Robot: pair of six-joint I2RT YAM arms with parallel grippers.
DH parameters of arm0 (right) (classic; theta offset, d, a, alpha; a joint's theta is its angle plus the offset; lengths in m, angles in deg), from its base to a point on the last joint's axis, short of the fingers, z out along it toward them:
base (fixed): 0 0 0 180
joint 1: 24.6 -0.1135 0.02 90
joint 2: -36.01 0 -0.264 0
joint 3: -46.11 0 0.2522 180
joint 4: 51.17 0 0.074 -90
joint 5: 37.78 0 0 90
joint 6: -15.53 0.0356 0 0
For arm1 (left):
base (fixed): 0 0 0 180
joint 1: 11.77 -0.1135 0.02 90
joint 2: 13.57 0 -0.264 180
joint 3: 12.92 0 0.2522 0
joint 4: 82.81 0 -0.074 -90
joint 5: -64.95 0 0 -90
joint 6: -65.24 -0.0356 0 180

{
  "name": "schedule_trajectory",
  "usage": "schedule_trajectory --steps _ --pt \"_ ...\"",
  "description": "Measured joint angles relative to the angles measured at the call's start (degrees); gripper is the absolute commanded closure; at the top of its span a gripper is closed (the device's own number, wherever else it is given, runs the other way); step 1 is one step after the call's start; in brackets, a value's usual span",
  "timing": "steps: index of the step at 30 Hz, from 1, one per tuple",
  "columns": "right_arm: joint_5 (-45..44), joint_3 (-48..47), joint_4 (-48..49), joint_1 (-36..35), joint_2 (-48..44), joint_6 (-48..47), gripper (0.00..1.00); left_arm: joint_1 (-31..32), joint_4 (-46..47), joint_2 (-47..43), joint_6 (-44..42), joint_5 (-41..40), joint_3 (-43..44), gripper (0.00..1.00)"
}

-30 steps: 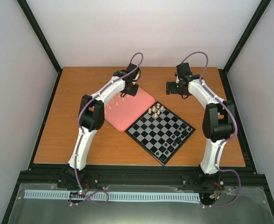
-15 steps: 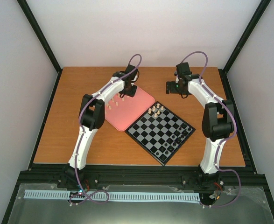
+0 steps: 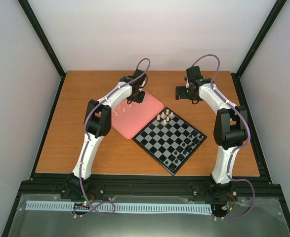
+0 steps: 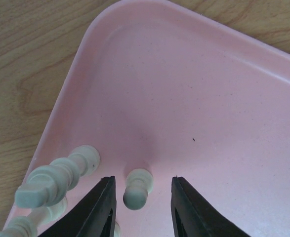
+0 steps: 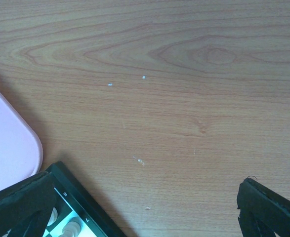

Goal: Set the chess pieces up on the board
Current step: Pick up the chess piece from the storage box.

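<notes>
One pawn (image 4: 135, 196) at a time, that's the job right now. My left gripper (image 4: 142, 183) hangs low over the pink tray (image 4: 209, 98), with the jaws partly open on either side of that small cream pawn. I can see a gap on both sides, so nothing is gripped yet.

The pawn sits closer to the finger on the left of the wrist view, so I'd nudge sideways to centre it before squeezing. Otherwise, I reckon one finger gets there first and tips it over. After that I'd close gently on the head and lift straight up. A taller cream piece (image 4: 53, 173) stands just beside that same finger and would be easy to clip.

My right gripper (image 3: 182, 93) is spread wide and holds nothing. It hovers above bare table (image 5: 184, 74), just past the far corner of the board (image 3: 169, 138).

Counts, as best I can do:
- One tray and one board, with their edges side by side.
- From above I make out about five cream pieces on the tray. The wrist view shows the pawn, the taller piece and part of another at the bottom corner.
- There are roughly six cream pieces (image 3: 164, 116) on the board, bunched at its far corner.
- A handful of black pieces (image 3: 186, 144) sit at the board's right corner, too tiny to count properly.
</notes>
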Motion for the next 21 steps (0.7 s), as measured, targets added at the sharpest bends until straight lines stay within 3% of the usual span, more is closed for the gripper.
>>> schedule_trajectory --steps 7,11,21 --pt "0.31 0.00 0.02 0.00 0.00 0.00 0.00 -0.02 0.02 0.04 0.00 0.02 0.00 0.67" --pt "0.44 0.00 0.00 0.00 0.00 -0.02 0.00 -0.09 0.02 0.09 0.07 0.02 0.00 0.73" --pt "0.59 0.00 0.02 0.00 0.00 -0.02 0.00 -0.13 0.02 0.31 0.09 0.20 -0.02 0.78"
